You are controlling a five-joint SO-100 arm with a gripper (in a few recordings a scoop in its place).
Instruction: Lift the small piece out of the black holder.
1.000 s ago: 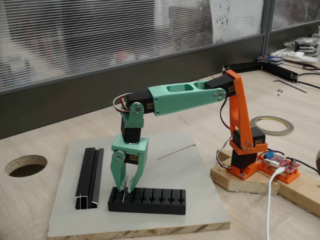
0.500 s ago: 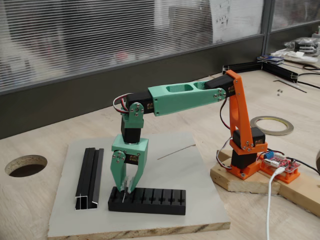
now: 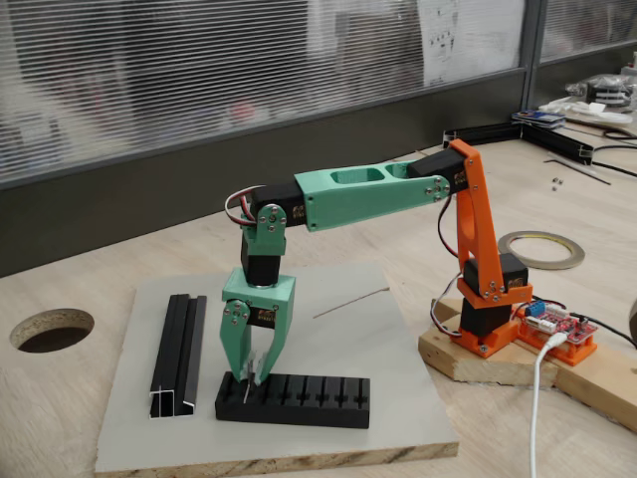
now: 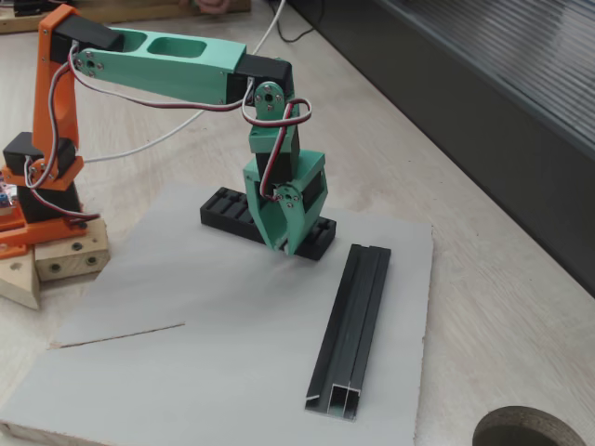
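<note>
The black holder (image 3: 304, 400) lies near the front edge of a grey board (image 3: 348, 344), its row of slots facing up. My green gripper (image 3: 249, 377) points straight down at the holder's left end, fingertips drawn together. A thin pale sliver, the small piece (image 3: 246, 392), stands in the second slot from the left between the fingertips. In the other fixed view the gripper (image 4: 287, 245) hides that end of the holder (image 4: 226, 210), and the piece is hidden there.
A long black grooved rail (image 3: 179, 354) lies left of the holder, also seen as the rail (image 4: 353, 325). A hair-thin crack runs into the board behind. A round hole (image 3: 52, 329) cuts the table at left. A tape roll (image 3: 540, 249) lies behind the orange base (image 3: 488, 319).
The gripper held still between one second ago and half a second ago at the holder's left end. Since then nothing has moved.
</note>
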